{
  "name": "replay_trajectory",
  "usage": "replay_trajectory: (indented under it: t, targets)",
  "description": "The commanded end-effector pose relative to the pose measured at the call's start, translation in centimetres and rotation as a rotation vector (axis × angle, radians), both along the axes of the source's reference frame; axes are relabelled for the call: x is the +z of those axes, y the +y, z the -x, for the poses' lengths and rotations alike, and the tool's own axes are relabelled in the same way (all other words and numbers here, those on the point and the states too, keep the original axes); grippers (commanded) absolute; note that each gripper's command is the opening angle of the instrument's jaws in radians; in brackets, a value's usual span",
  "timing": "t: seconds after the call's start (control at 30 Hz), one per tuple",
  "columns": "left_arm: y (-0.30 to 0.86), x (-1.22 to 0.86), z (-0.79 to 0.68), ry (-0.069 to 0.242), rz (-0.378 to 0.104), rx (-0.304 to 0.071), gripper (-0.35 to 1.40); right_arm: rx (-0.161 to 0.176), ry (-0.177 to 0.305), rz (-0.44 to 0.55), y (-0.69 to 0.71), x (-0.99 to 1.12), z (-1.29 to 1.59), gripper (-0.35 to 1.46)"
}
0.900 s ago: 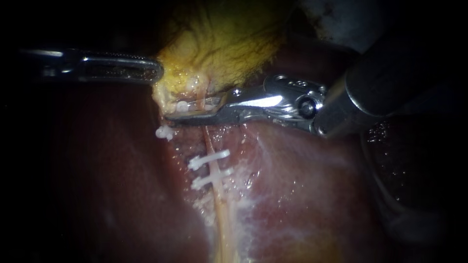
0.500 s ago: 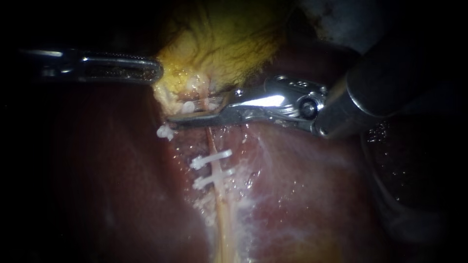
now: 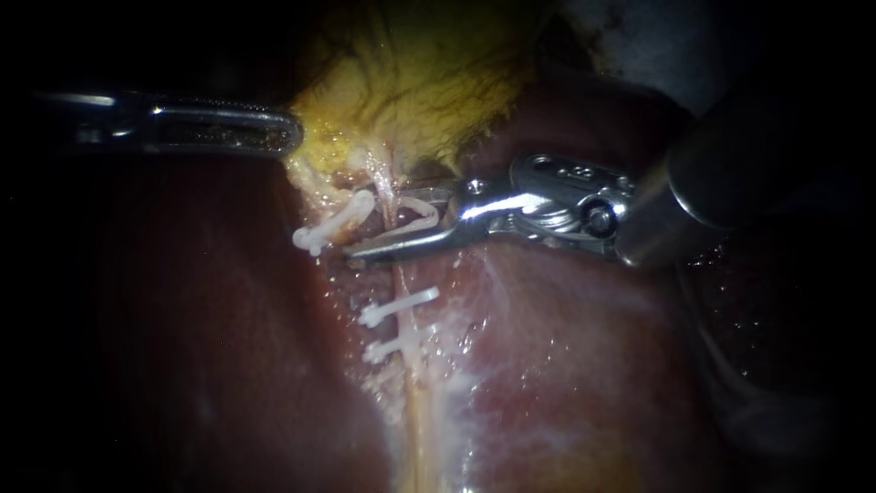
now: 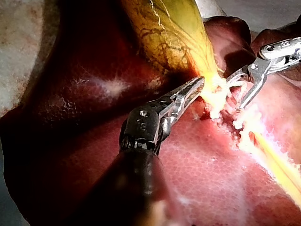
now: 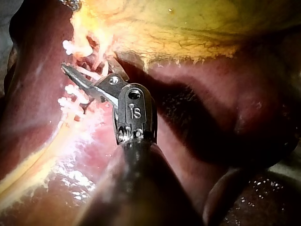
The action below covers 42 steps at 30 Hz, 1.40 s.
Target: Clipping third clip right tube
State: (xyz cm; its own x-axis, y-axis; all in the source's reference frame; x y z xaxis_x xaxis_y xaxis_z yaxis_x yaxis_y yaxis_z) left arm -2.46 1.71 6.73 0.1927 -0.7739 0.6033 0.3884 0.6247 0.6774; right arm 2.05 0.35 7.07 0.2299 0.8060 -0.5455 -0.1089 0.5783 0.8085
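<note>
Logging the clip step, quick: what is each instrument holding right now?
Left instrument: shut on the gallbladder.
Right instrument: open, holding a clip.

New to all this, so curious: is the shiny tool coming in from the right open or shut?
Open: the right tool shows a clear gap between its jaws in the endoscope view.
</note>
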Motion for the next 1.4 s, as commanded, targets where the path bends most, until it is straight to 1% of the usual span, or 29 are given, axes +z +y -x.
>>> replay_trajectory:
  t: [0.03, 0.07, 0.1, 0.13, 0.2, 0.23, 0.27, 0.3, 0.43, 0.53, 0.6, 0.73, 0.83, 0.9, 1.13, 1.33, 1.4]
  targets:
    - [0.0, 0.0, 0.0, 0.0, 0.0, 0.0, -0.35, -0.019, 0.011, 0.001, 0.0, -0.01, 0.0, 0.6]
    - [0.0, 0.0, 0.0, 0.0, 0.0, 0.0, -0.35, -0.037, 0.025, -0.004, 0.0, -0.02, 0.0, 0.6]
    - [0.0, 0.0, 0.0, 0.0, 0.0, 0.0, -0.35, -0.072, 0.056, -0.014, 0.0, -0.02, 0.0, 0.59]
    - [0.0, 0.01, 0.0, 0.0, 0.0, 0.0, -0.35, -0.093, 0.078, -0.018, -0.01, -0.02, 0.0, 0.58]
    - [-0.01, 0.01, 0.0, 0.0, 0.0, 0.0, -0.35, -0.112, 0.12, -0.018, -0.01, -0.02, -0.01, 0.57]
    - [-0.01, 0.01, 0.0, 0.0, 0.0, 0.0, -0.35, -0.126, 0.156, -0.012, 0.0, -0.02, -0.02, 0.56]
    - [-0.01, 0.01, 0.0, 0.0, 0.0, 0.0, -0.35, -0.139, 0.181, -0.013, 0.0, -0.02, -0.02, 0.55]
    - [-0.01, 0.01, 0.0, 0.0, 0.0, 0.0, -0.35, -0.145, 0.201, -0.012, 0.0, -0.02, -0.03, 0.55]
    - [-0.01, 0.01, 0.0, 0.0, 0.0, 0.0, -0.35, -0.156, 0.28, -0.054, -0.01, -0.03, -0.06, 0.55]
    - [-0.01, 0.01, 0.0, 0.0, 0.0, 0.0, -0.35, -0.162, 0.328, -0.077, 0.0, -0.04, -0.07, 0.54]
    - [-0.01, 0.01, 0.0, 0.0, 0.0, 0.0, -0.35, -0.159, 0.355, -0.093, 0.0, -0.04, -0.07, 0.54]
    - [-0.01, 0.01, 0.0, 0.0, 0.0, 0.0, -0.35, -0.13, 0.41, -0.138, 0.03, -0.06, -0.13, 0.53]
    - [-0.01, 0.01, 0.0, 0.0, 0.0, 0.0, -0.35, -0.116, 0.421, -0.159, 0.05, -0.08, -0.17, 0.52]
    - [-0.01, 0.01, 0.0, 0.0, 0.0, 0.0, -0.35, -0.115, 0.42, -0.16, 0.07, -0.09, -0.18, 0.51]
    - [-0.01, 0.01, 0.0, 0.0, 0.0, 0.0, -0.35, -0.098, 0.407, -0.173, 0.16, -0.09, -0.17, 0.43]
    - [-0.01, 0.01, -0.01, 0.0, 0.0, 0.0, -0.35, -0.057, 0.381, -0.199, 0.24, -0.03, -0.13, 0.27]
    - [-0.01, 0.01, -0.01, 0.0, 0.0, 0.0, -0.35, -0.053, 0.374, -0.209, 0.26, -0.02, -0.11, 0.15]
